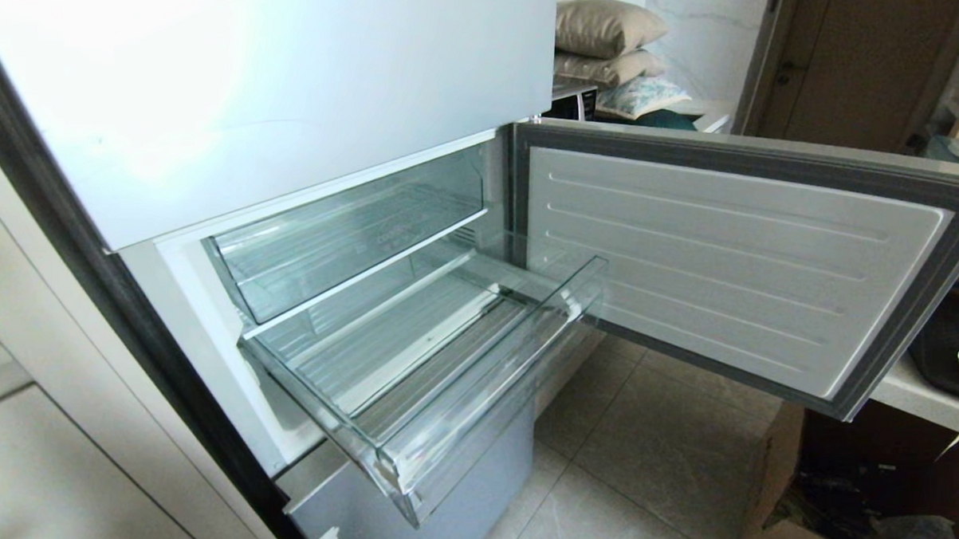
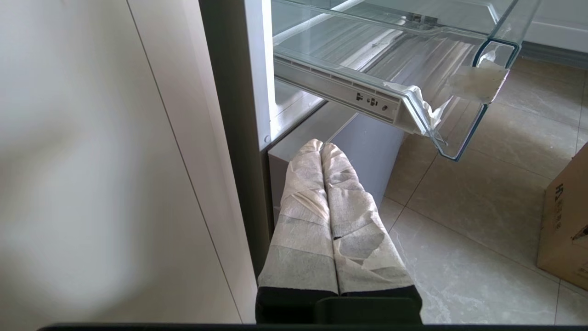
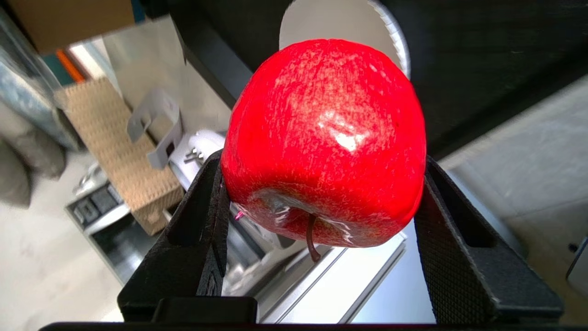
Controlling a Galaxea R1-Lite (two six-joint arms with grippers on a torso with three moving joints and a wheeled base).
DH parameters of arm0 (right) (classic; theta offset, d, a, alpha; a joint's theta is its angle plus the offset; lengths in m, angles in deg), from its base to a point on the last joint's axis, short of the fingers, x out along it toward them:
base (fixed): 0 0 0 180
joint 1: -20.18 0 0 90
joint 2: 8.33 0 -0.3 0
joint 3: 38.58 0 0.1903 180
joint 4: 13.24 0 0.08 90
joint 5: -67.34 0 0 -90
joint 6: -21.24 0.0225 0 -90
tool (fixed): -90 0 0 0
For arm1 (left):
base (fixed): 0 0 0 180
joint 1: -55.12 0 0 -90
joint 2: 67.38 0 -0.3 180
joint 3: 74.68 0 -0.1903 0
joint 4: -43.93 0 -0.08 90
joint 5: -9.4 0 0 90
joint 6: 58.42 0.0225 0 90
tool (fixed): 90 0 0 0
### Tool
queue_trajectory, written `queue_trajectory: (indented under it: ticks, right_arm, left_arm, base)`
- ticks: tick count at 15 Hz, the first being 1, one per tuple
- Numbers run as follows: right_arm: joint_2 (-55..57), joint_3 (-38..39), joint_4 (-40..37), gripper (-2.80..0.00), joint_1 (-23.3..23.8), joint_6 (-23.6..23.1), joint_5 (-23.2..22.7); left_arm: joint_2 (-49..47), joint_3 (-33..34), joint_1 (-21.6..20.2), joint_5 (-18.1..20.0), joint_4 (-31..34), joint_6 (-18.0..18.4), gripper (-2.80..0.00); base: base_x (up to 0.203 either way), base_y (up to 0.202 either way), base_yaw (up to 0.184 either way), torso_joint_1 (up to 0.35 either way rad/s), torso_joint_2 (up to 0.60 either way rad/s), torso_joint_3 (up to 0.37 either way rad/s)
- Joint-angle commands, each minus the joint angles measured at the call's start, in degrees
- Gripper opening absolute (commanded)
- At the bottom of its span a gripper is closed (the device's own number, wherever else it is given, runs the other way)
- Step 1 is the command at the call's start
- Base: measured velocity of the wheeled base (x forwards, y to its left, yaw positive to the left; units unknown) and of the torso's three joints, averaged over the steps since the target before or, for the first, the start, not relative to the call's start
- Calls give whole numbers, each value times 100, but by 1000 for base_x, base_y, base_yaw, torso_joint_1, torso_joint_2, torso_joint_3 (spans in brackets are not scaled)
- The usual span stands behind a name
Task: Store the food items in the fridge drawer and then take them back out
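Observation:
A glossy red apple (image 3: 324, 128), one of the food items, sits between the black fingers of my right gripper (image 3: 322, 158), which is shut on it, with the stem toward the wrist. This gripper is outside the head view. The fridge drawer (image 1: 492, 413), a wide clear bin with a ribbed floor, is pulled out of the pale fridge and holds nothing. My left gripper (image 2: 321, 146) is parked low beside the fridge base, under the drawer's (image 2: 413, 50) corner. Its tape-wrapped fingers are pressed together with nothing between them.
A second clear bin with faint lettering (image 1: 351, 234) sits above the drawer. The fridge door (image 1: 735, 268) stands open to the right. A counter with a dark tray (image 1: 953, 349) lies beyond it. A cardboard box (image 2: 567, 220) rests on the tiled floor.

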Motion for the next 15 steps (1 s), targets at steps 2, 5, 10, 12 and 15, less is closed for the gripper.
queue_trajectory:
  ticks: [2,5,10,12,15]
  right_arm:
    - [400,-153,3,-280,-188,36,-329]
    - [456,-145,59,-280,-303,-5,-372]
    - [561,-138,631,-280,-294,-52,-363]
    - [588,-138,631,-280,-303,-61,-355]
    - [658,-147,657,-280,-303,-79,-346]
  left_arm:
    - [2,0,0,-6,-2,-2,-280]
    - [2,0,0,3,-2,-2,-280]
    - [2,0,0,-6,-1,-2,-280]
    - [2,0,0,-6,-2,-2,-280]
    - [2,0,0,-6,-2,-2,-280]
  base:
    - [0,0,0,0,0,0]
    - [0,0,0,0,0,0]
    - [0,0,0,0,0,0]
    - [0,0,0,0,0,0]
    - [0,0,0,0,0,0]
